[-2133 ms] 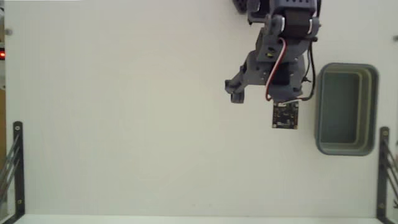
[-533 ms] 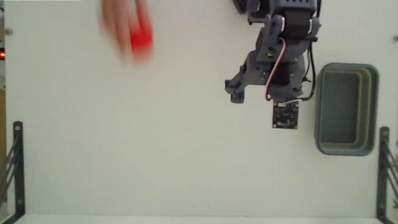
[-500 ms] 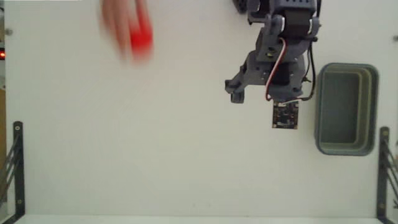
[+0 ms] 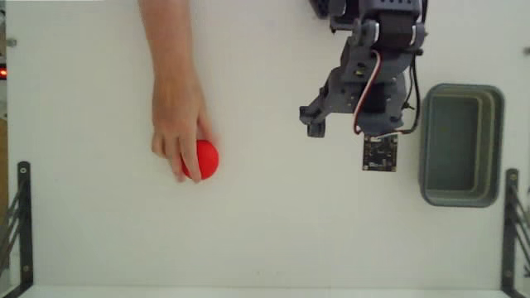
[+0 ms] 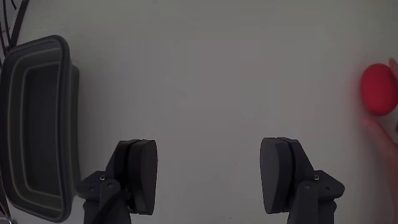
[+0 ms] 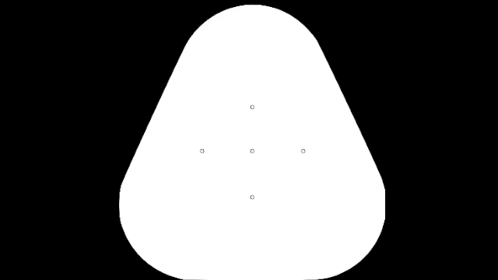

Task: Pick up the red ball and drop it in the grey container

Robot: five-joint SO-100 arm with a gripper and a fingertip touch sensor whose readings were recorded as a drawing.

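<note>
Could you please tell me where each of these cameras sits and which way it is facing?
Fixed view: above the white table, looking straight down; shows the arm, its gripper and a person's hand on the red ball.
Wrist view: on the arm, looking down past the open gripper at the table.
Shared: the ball and the grey container, on opposite sides.

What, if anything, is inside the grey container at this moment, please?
Nothing shows inside the grey container: the fixed view looks into a bare hollow. In the wrist view its inside is dark, so little shows there. The red ball lies outside on the table, touched by a person's hand.
</note>
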